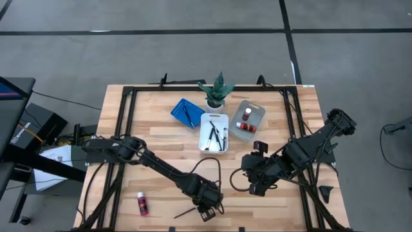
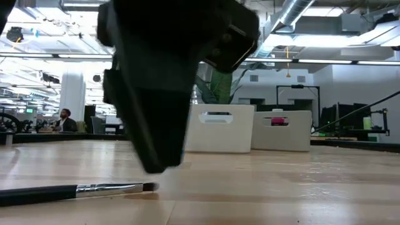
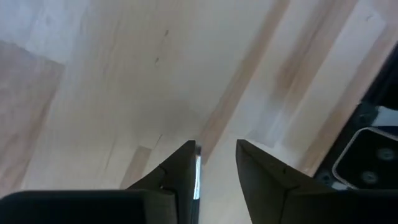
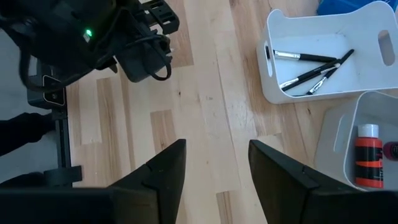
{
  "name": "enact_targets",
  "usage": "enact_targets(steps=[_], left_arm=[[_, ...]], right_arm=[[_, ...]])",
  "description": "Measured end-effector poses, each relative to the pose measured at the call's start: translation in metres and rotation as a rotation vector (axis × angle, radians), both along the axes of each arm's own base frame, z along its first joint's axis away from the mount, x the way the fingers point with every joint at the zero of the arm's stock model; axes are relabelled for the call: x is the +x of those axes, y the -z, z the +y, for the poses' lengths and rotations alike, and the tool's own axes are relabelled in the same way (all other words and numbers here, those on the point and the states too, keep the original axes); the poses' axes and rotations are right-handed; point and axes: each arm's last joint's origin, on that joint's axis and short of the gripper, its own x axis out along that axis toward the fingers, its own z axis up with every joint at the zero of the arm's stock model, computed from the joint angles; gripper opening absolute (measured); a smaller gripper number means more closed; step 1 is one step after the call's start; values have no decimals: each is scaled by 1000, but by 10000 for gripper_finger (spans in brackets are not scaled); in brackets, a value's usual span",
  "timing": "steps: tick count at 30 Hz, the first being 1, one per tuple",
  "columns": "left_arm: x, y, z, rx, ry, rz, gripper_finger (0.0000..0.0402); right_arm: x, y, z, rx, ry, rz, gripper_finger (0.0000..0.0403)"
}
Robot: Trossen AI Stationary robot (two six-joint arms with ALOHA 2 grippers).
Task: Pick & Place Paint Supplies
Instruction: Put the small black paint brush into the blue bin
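A dark-handled paintbrush (image 1: 185,211) lies flat on the table near its front edge, its bristle tip (image 2: 149,186) toward my left gripper (image 1: 207,211). That gripper points down, open, just above the brush's bristle end. The silver ferrule (image 3: 198,177) shows in the gap beside one finger. A pink bottle (image 1: 142,203) with a white cap lies on its side at the front left. My right gripper (image 1: 256,187) hovers open above the table at centre right, over bare wood (image 4: 217,144).
A white tray (image 1: 214,132) with several brushes, a blue tray (image 1: 187,113) with a brush and a grey tray (image 1: 248,119) with red bottles stand at the far centre. A small potted plant (image 1: 217,90) stands behind them. Black frame rails run along the table edges.
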Motion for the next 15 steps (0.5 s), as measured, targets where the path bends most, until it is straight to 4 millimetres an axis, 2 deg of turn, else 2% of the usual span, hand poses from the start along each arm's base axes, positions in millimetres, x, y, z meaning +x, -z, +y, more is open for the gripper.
enact_targets(steps=[10, 15], left_arm=[[-4, 15, -9, 30, 18, 34, 105], [-5, 20, -9, 90, -13, 33, 70]], right_arm=[[0, 0, 0, 0, 2, 0, 170], [0, 0, 0, 0, 3, 0, 170]])
